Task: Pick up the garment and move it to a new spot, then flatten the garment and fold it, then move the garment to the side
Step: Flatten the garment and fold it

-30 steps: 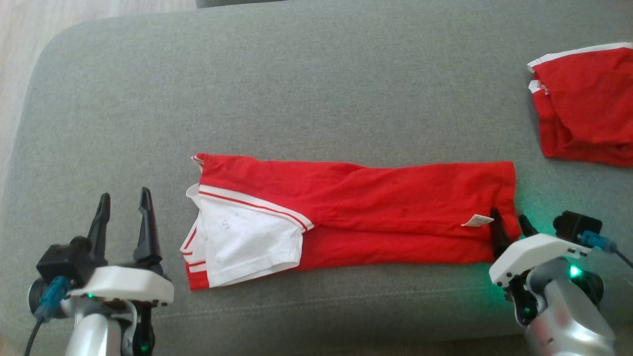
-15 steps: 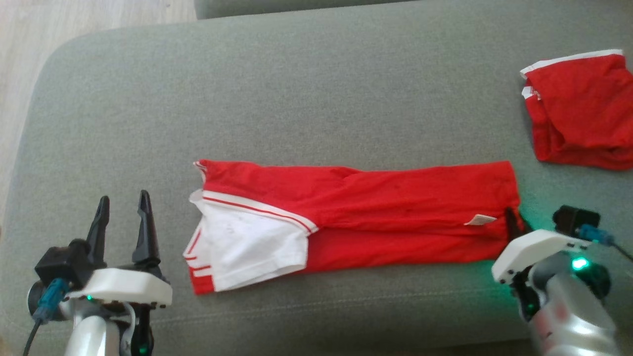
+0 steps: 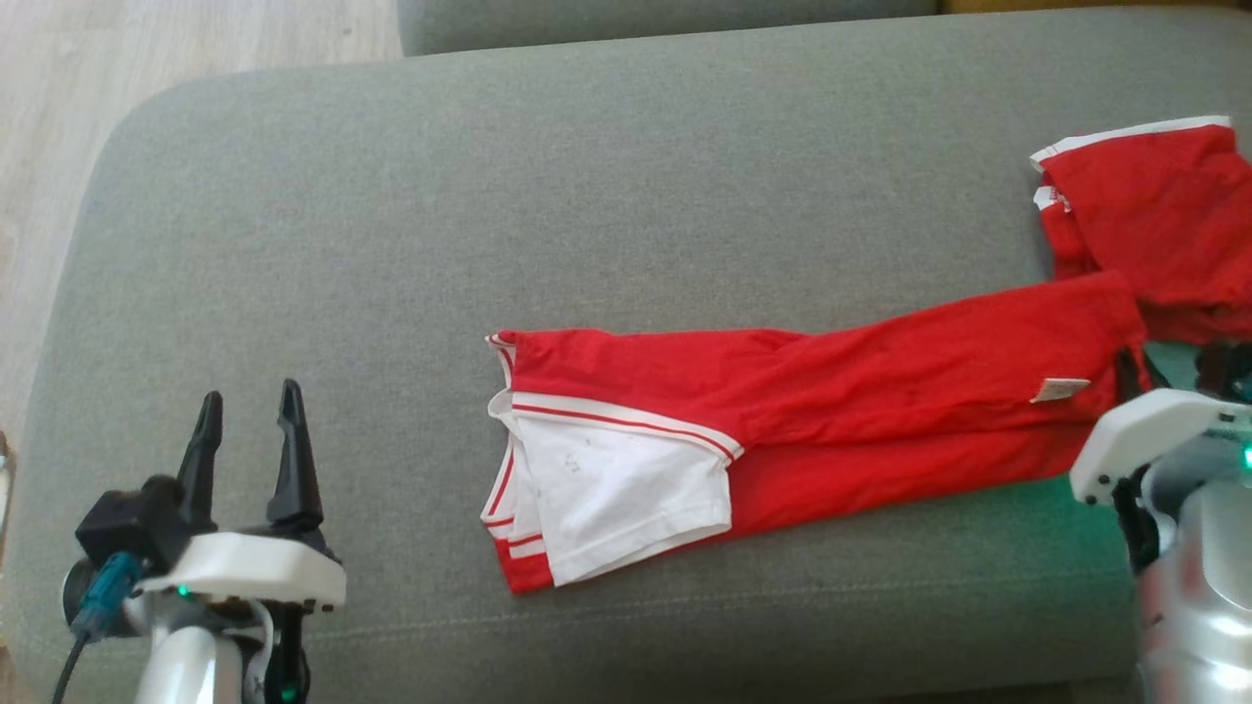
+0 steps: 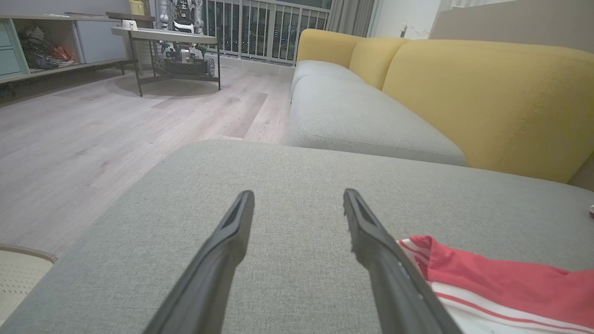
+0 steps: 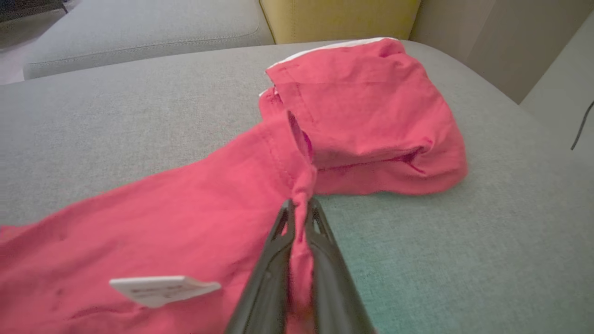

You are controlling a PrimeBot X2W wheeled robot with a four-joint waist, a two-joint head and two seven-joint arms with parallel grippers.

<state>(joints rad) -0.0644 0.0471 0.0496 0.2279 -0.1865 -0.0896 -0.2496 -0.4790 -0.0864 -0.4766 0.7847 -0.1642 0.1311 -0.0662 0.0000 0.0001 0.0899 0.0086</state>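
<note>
My right pincer (image 5: 299,204) is squeezed tight on the edge of the red shirt (image 5: 185,208). A pinch of red cloth is bunched up between its two dark fingers (image 5: 332,278). Just beside the pincer, a small white tag (image 5: 162,288) sticks out from the shirt. From the pinch, the shirt runs off toward my other arm, lying long and folded on the grey cushion (image 3: 587,196). Its far end has a white sleeve (image 3: 626,479) with red stripes. Right past my fingertips sits another red pile (image 5: 371,106) of cloth with a white edge, and the shirt's corner looks to touch it. My left pincer (image 3: 249,396) is well apart from the shirt, off beyond the sleeve end. Its fingers are spread wide with nothing between them, over the grey cushion. Farther off past it I see a yellow sofa back (image 4: 487,93) and a wood floor (image 4: 93,139).
</note>
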